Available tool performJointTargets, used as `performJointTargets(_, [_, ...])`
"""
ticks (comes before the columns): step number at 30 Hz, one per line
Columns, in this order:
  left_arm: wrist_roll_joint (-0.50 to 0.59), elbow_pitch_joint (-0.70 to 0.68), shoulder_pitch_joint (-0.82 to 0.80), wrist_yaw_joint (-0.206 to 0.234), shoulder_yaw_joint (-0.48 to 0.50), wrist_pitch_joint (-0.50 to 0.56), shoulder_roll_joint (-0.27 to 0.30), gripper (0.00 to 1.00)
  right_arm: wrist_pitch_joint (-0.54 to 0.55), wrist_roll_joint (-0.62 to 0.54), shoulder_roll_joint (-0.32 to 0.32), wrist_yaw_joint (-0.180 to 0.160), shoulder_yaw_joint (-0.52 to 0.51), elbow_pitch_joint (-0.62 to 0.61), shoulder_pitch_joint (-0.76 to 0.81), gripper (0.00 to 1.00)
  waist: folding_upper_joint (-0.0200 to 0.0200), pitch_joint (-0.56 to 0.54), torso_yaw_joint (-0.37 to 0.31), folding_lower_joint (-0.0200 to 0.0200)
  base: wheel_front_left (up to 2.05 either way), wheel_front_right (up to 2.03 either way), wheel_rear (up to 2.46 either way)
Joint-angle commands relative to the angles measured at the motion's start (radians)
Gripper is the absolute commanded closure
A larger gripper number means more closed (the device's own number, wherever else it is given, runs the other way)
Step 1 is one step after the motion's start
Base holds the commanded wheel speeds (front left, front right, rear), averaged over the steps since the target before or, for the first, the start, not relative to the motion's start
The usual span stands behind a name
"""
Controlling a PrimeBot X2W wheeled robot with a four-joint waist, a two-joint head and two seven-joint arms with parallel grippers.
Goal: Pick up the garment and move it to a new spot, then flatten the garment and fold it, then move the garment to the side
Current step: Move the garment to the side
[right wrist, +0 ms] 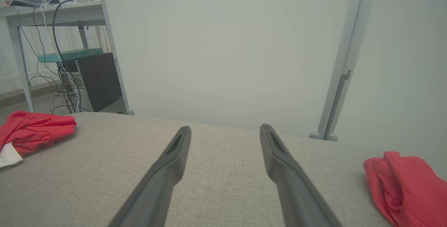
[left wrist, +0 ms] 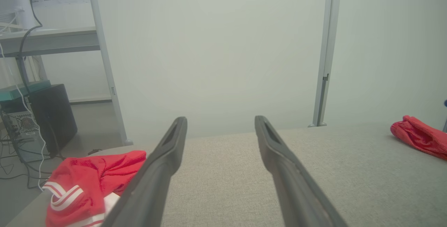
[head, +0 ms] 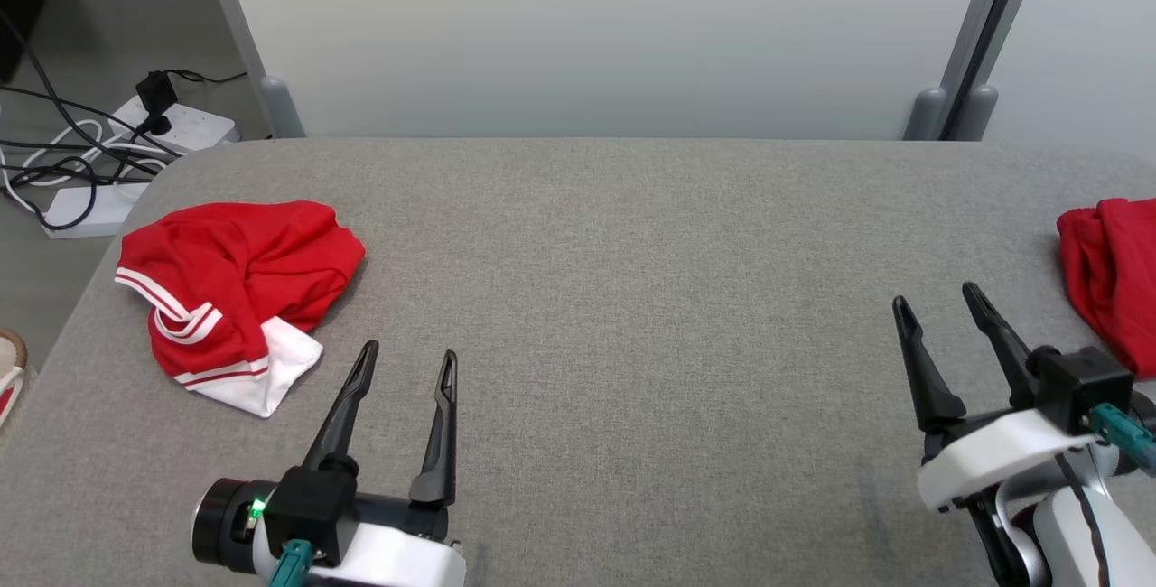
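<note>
So: grey fabric-topped table (head: 614, 298) fills most of the head view, w/ a pale partition (head: 596, 27) standing behind its far edge.

Garment (head: 235, 284) lies crumpled at the left-ctr of the head view, near the table's left edge. It's red w/ white stripes along a band and a white patch poking out at its lower right corner. In the left wrist view it sits at the lower left, partly behind that gripper's left finger.

Left gripper (head: 408, 352) is at the lower left of the head view, just right of and below the garment, close to it but apart. Fingers spread wide, tips pointing up the frame over bare table fabric.

Right gripper (head: 936, 296) is at the lower right, fingers likewise spread wide, angled up and slightly left, over bare fabric.

Second red cloth (head: 1111, 280) is bunched at the right edge of the head view, partly cut off by the frame. It lies just right of the right gripper's wrist block and is not touching the fingers. The two red pieces are well apart, w/ both grippers btw them.

Upper left, off the table: white power strip (head: 185, 125) on the floor w/ black and white cables (head: 63, 163) tangled beside it. In the right wrist view, a dark PC tower (right wrist: 94, 80) stands at the upper left under a desk.
</note>
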Motion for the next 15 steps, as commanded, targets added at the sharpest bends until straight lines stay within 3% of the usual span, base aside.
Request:
performJointTargets(1, [0.014, -0.034, -0.015, -0.004, 0.042, -0.005, 0.008, 0.00, -0.012, 0.008, -0.012, 0.004, 0.013, -0.044, 0.006, 0.00, -0.0001, -0.006, 0.004, 0.0000, 0.00, 0.00, 0.00])
performJointTargets(15, [0.097, -0.034, 0.041, -0.050, 0.072, -0.005, -0.006, 0.00, -0.012, -0.090, 0.088, 0.004, -0.082, -0.295, 0.245, 0.00, -0.0001, -0.025, 0.013, 0.0000, 0.00, 0.00, 0.00])
